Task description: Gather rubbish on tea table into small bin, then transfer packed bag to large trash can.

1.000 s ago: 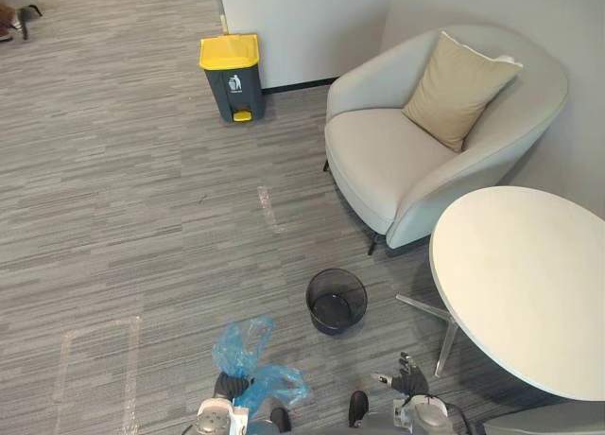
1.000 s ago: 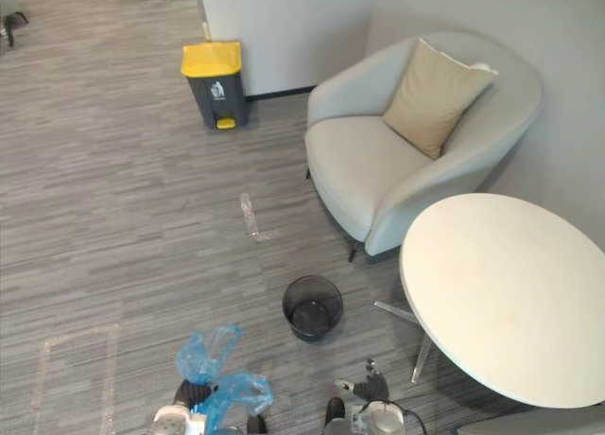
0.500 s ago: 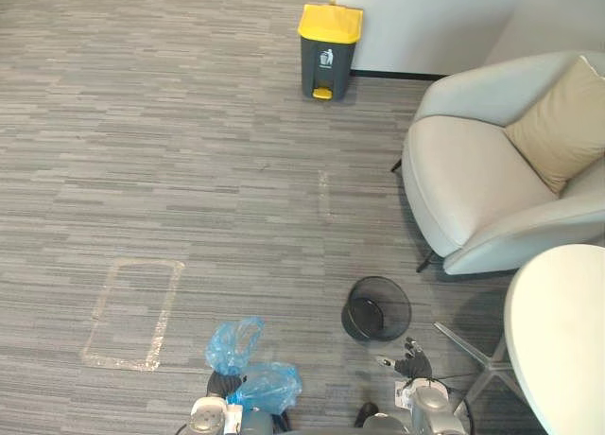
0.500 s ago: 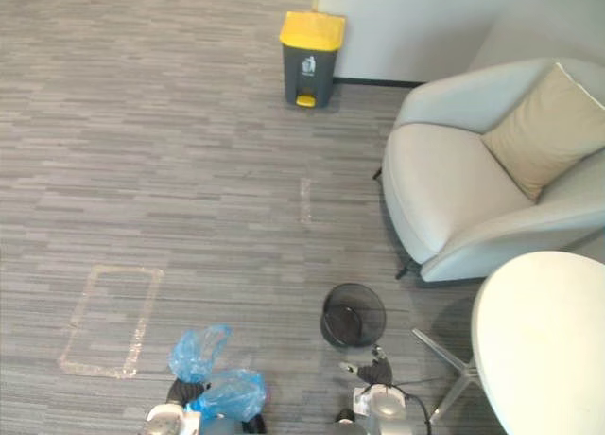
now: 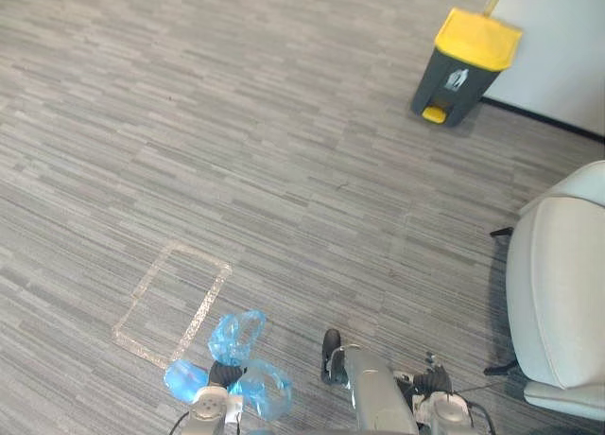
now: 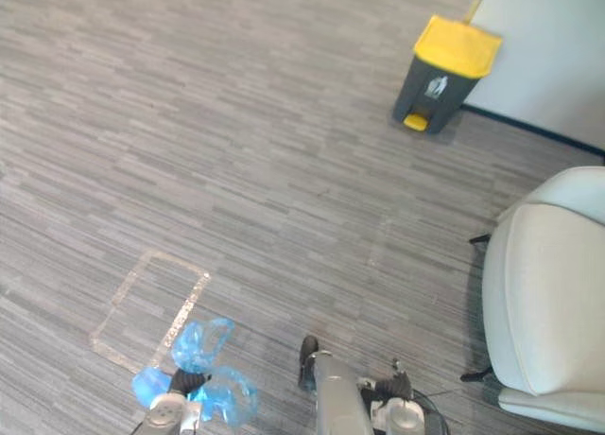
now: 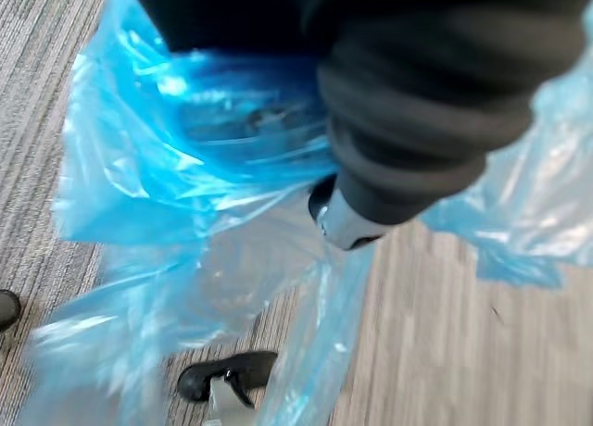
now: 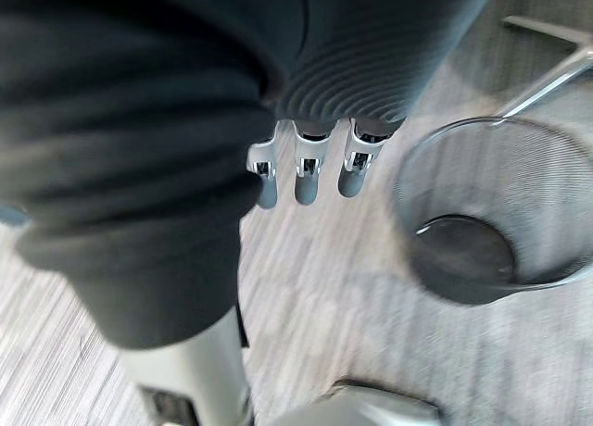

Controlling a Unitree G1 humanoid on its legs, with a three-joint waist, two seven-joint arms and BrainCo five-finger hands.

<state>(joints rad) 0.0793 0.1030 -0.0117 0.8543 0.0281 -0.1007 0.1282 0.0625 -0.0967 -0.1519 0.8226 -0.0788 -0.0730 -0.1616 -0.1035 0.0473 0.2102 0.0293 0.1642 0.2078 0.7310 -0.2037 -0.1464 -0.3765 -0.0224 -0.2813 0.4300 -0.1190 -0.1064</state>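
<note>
A crumpled blue plastic bag hangs at my left side, low over the carpet, and my left hand is shut on its gathered top. In the left wrist view the blue plastic bag wraps round the hand's fingers. The large trash can, dark grey with a yellow lid and pedal, stands by the white wall, far off to the right. My right hand hangs low on the right; its fingers are relaxed and hold nothing. Just past them the small black mesh bin stands on the floor without a bag.
A grey armchair takes up the right edge. A rectangle of clear tape is stuck on the carpet ahead on the left. Metal table legs show beyond the mesh bin. Open carpet stretches up to the trash can.
The camera has swung left: table, cushion and mesh bin have left the eye views and the trash can sits upper right. The bag stays in my left hand.
</note>
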